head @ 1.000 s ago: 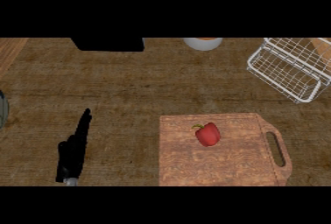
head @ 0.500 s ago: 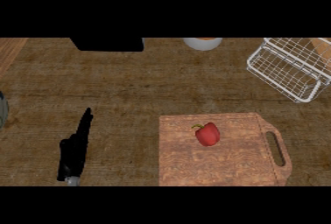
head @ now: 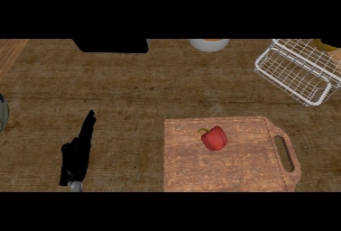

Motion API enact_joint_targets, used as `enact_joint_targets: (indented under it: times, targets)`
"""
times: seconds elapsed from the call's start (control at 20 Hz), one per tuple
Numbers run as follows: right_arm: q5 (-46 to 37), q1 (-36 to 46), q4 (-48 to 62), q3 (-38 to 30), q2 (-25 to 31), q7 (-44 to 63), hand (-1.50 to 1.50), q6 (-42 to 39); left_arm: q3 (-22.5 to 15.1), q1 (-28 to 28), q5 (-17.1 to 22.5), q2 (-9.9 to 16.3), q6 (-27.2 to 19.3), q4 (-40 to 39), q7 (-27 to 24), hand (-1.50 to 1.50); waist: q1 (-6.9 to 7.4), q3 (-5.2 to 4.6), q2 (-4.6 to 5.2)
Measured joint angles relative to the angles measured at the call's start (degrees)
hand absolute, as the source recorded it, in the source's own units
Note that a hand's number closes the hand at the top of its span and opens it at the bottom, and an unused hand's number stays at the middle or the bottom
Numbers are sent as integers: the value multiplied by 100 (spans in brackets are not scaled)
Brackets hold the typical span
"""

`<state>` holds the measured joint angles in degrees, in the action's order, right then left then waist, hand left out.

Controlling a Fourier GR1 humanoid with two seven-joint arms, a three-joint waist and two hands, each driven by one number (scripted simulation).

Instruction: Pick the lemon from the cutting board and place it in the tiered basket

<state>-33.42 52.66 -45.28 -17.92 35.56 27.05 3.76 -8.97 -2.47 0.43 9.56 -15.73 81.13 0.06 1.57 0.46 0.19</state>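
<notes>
Only a yellow lemon has come into view over the last second: the left hand rests open, fingers straight and empty, on the table, so the red pepper, no lemon, lies untouched on the cutting board, well apart from the wire basket.

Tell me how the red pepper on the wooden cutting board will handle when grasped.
The red bell pepper with a green stem looks rounded and smooth, so it may slip or roll. It lies on its side on the flat wooden cutting board, free to roll. It is probably light for its size.

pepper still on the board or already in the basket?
On the board: the red pepper lies on the cutting board, apart from the wire basket. No hand touches it.
</notes>
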Motion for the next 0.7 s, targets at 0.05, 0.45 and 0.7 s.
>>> enact_joint_targets:
  times: [0.05, 0.45, 0.7]
  targets:
    - [114, 14, 74, -104, -67, -70, -150, 61, -13, -3, -42, -20, -40, 5, 13, 0, -9, -1, -3]
    - [982, 241, 286, -918, -350, -744, -150, 624, 12, -80, -99, -53, -48, 56, 25, 0, -49, -1, -19]
    - [1129, 238, 127, -1305, -79, -1025, -150, 1272, 68, -133, -62, 5, 41, 92, 60, 0, -99, -3, -34]
